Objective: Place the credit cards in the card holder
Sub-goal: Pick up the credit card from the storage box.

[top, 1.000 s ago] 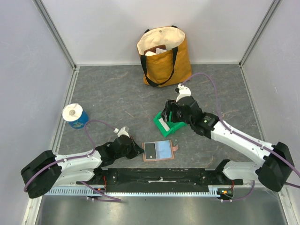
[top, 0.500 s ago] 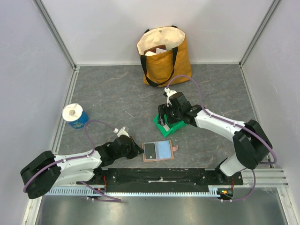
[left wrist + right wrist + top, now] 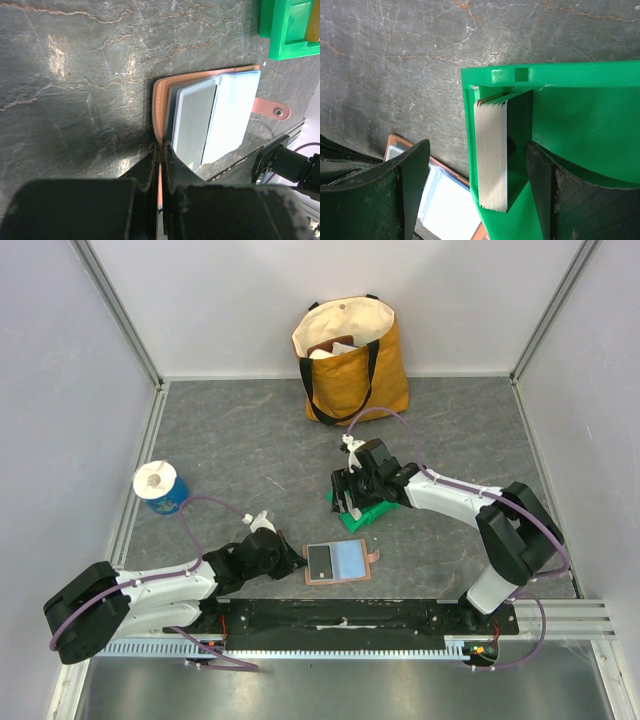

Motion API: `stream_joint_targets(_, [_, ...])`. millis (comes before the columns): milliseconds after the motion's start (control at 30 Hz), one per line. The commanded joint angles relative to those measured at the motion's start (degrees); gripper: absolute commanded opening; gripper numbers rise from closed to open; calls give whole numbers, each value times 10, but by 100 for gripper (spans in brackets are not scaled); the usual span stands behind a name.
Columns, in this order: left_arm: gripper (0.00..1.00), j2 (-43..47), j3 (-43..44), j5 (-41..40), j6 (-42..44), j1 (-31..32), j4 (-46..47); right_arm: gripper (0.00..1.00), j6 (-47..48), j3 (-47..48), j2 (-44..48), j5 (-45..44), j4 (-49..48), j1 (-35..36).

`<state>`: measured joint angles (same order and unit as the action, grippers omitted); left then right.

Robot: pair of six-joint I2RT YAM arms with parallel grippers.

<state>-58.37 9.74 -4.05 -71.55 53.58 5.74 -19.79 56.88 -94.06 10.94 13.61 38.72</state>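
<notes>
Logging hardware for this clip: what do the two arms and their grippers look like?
The left arm and right arm have white link shells, bulky black joint housings and a purple cable looping along each. The left gripper and right gripper are black, with thick, matte, rounded fingers. No markings are legible.

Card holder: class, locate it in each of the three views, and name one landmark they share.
Top external: card holder lower centre, lying open.
Left wrist: card holder centre right, open.
Right wrist: card holder bottom left, partly cut off.
Shared landmark: green bin.
</notes>
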Motion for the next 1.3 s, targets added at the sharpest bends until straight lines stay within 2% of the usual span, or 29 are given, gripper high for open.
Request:
stream_joint_targets(0, [2,-16,-17,-20,17,-3,-72,82,10,20,-7,36,-23,-2])
stream_joint_targets(167, [2,-15,-18,-19,15,-1,-72,77,7,18,-8,62,-21,-7])
stream_joint_targets(1267, [2,-39,-17,-13,19,-2,-59,17,5,12,14,88,-22,-42])
